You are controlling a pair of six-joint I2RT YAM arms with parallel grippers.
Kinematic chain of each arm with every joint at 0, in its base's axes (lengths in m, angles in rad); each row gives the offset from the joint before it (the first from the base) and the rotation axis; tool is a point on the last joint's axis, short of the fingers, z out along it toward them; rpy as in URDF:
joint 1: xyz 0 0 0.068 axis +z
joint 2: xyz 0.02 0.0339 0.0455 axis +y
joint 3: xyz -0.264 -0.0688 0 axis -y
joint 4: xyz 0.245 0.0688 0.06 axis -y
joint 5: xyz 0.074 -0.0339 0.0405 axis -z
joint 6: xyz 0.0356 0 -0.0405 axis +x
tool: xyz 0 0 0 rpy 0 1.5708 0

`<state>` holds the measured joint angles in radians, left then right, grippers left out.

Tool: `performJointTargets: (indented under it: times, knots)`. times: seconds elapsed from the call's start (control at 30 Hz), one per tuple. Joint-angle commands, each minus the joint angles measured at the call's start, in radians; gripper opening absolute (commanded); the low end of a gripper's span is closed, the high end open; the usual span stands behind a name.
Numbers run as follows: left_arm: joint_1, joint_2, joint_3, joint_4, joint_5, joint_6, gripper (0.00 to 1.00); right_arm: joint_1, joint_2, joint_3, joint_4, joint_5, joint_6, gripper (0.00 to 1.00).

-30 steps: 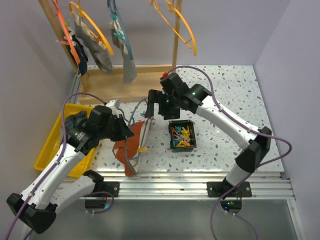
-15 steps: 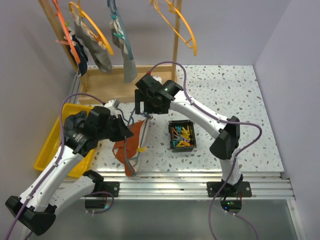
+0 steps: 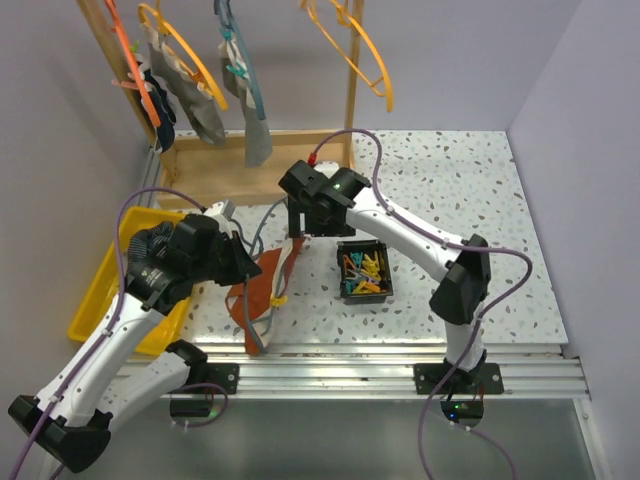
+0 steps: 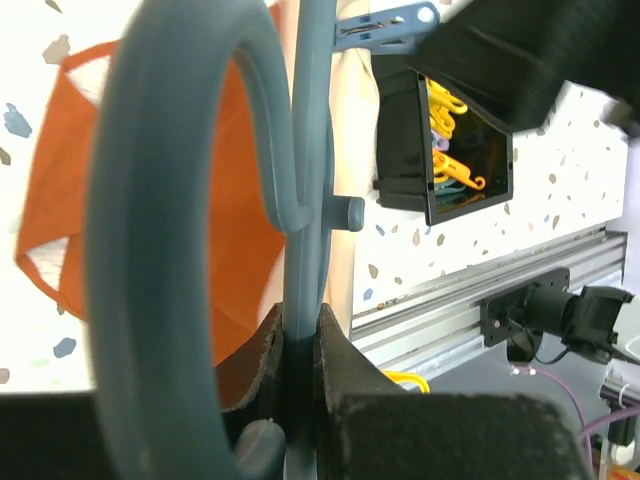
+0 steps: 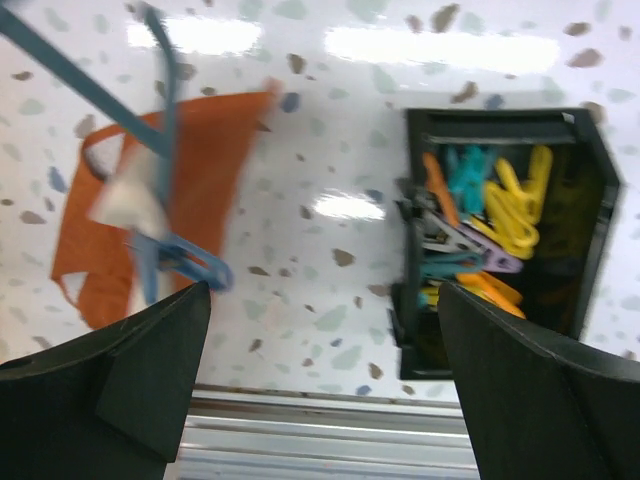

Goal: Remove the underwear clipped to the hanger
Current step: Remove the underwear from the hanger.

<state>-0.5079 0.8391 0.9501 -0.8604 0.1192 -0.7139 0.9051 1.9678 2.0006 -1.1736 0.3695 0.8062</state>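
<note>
**Underwear.** One rust-brown underwear (image 3: 250,292) hangs over the table (image 3: 450,170), just left of the black box (image 3: 363,270). One blue clip (image 5: 185,262) and one yellow clip pin it to one blue-grey hanger (image 4: 305,150).

**Left gripper.** The left gripper (image 4: 298,352) is left of the box. Its two fingers (image 4: 335,365) are clamped on the hanger's thin rod, below the hook.

**Right gripper.** The right gripper (image 3: 297,224) hovers above the hanger's far end, up-left of the box. Its two fingers (image 5: 150,370) stand wide apart with nothing between them.

**Box.** The one box holds a heap of clips (image 5: 480,220) in yellow, teal, orange, grey and purple.

**Surroundings.** One yellow tray (image 3: 92,290) sits far left of the box. One wooden rack (image 3: 240,160) stands behind the box and carries four hangers; three of them hold cloth pieces.
</note>
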Motion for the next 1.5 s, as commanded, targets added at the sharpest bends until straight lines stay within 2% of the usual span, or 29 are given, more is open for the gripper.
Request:
performJointTargets:
  times: [0.0,0.17,0.2,0.27,0.3,0.33,0.37,0.4,0.43,0.57,0.73,1.07,1.2,1.47]
  knots:
    - [0.006,-0.025,0.052,0.024,-0.059,0.005,0.00,-0.009,-0.168,-0.095,-0.072,0.126,0.028,0.98]
    - [0.006,-0.018,0.056,0.031,-0.066,0.002,0.00,-0.025,-0.257,-0.196,-0.104,0.134,0.037,0.98]
    - [0.006,-0.017,0.058,0.032,-0.061,0.002,0.00,-0.026,-0.297,-0.215,-0.059,0.105,0.027,0.98]
    - [0.006,-0.017,0.053,0.043,-0.055,0.001,0.00,-0.029,-0.358,-0.316,0.061,-0.089,-0.007,0.98]
    - [0.006,-0.017,0.050,0.047,-0.052,-0.001,0.00,-0.034,-0.422,-0.360,0.218,-0.181,-0.025,0.98]
    - [0.008,-0.017,0.041,0.052,-0.050,-0.004,0.00,-0.035,-0.455,-0.403,0.295,-0.365,-0.018,0.98]
    - [0.006,-0.020,0.036,0.061,-0.050,-0.004,0.00,-0.037,-0.475,-0.478,0.425,-0.468,-0.007,0.98]
    - [0.006,-0.023,0.026,0.066,-0.046,-0.007,0.00,-0.038,-0.500,-0.506,0.474,-0.548,0.026,0.98]
    - [0.006,-0.024,0.019,0.078,-0.041,-0.010,0.00,-0.037,-0.503,-0.538,0.512,-0.690,0.043,0.98]
    - [0.006,-0.031,-0.020,0.118,-0.003,-0.027,0.00,-0.031,-0.550,-0.621,0.635,-0.865,0.151,0.98]
    - [0.006,-0.037,-0.040,0.155,0.022,-0.045,0.00,-0.017,-0.561,-0.628,0.615,-0.882,0.179,0.98]
    - [0.006,-0.035,-0.020,0.135,0.016,-0.041,0.00,0.063,-0.377,-0.476,0.356,-0.782,0.157,0.98]
    - [0.005,-0.046,-0.025,0.129,0.010,-0.044,0.00,0.084,-0.313,-0.425,0.318,-0.756,0.165,0.98]
    - [0.005,-0.060,-0.024,0.132,0.002,-0.044,0.00,0.100,-0.247,-0.372,0.247,-0.721,0.160,0.88]
